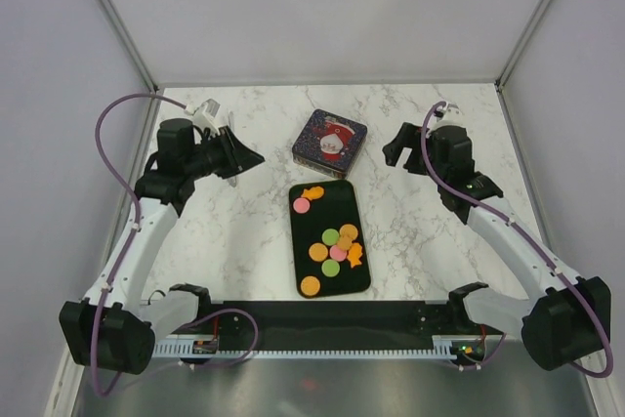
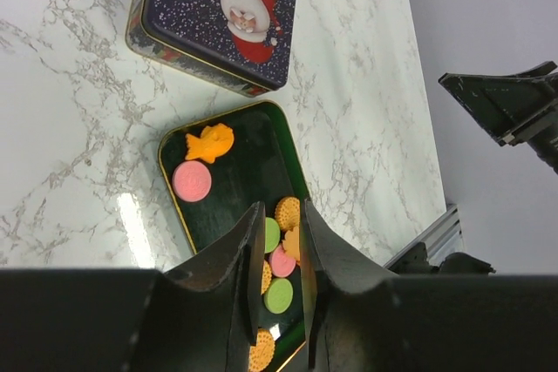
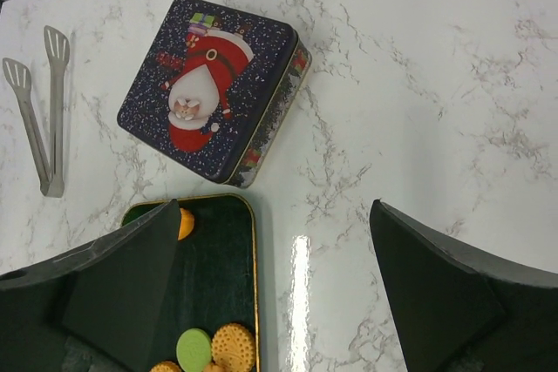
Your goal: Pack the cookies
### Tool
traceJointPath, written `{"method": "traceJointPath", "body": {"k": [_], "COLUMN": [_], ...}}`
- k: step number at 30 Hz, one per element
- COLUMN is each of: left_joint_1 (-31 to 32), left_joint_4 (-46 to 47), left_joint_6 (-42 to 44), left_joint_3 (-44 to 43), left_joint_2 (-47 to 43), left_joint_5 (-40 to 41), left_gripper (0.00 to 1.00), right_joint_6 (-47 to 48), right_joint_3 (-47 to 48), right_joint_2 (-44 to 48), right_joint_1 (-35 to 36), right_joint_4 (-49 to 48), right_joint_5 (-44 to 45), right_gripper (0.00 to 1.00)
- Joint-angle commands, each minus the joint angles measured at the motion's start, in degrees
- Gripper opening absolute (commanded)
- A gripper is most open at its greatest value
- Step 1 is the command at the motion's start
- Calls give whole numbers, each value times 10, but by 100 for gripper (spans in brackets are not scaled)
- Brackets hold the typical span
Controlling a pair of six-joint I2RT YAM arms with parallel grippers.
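A dark green tray with a thin gold rim is lying in the middle of the tabletop, its long sides running from the near edge toward the far edge. All the cookies are sitting inside it in a single layer: about ten flat pieces in orange, pink and green. A fish-shaped orange cookie and a round pink cookie are resting side by side at the tray's far end. Most of the others are crowding together in the near half, some touching. One round orange cookie is sitting alone by the tray's near left corner.

Just beyond the tray's far end, a square dark blue tin with a Santa picture is standing with its lid on, so its contents are not showing. It is standing close to the tray but not touching it. Metal tongs are lying flat on the tabletop to the left of the tin, toward the far left corner.

The left gripper is hovering over the left part of the tabletop, pointing toward the tray, its jaws showing only a narrow gap and gripping nothing. The right gripper is hanging toward the far right corner, facing the tin, its jaws spread wide and empty.
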State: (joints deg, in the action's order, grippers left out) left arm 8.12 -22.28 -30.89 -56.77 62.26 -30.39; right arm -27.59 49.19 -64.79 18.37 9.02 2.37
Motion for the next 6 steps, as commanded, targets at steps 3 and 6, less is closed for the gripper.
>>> {"method": "traceJointPath", "body": {"k": [3,6], "left_joint_1": [0,-1], "left_joint_4": [-3,-3], "left_joint_6": [45,49], "left_joint_3": [17,23], "left_joint_2": [-21,-21], "left_joint_5": [-6,-4], "left_gripper": [30,30], "right_joint_6": [1,3], "right_joint_3": [15,24], "right_joint_2": [-2,-5], "right_joint_1": [0,0], "right_joint_4": [3,-1], "right_joint_5": [8,23], "right_gripper": [98,98]}}
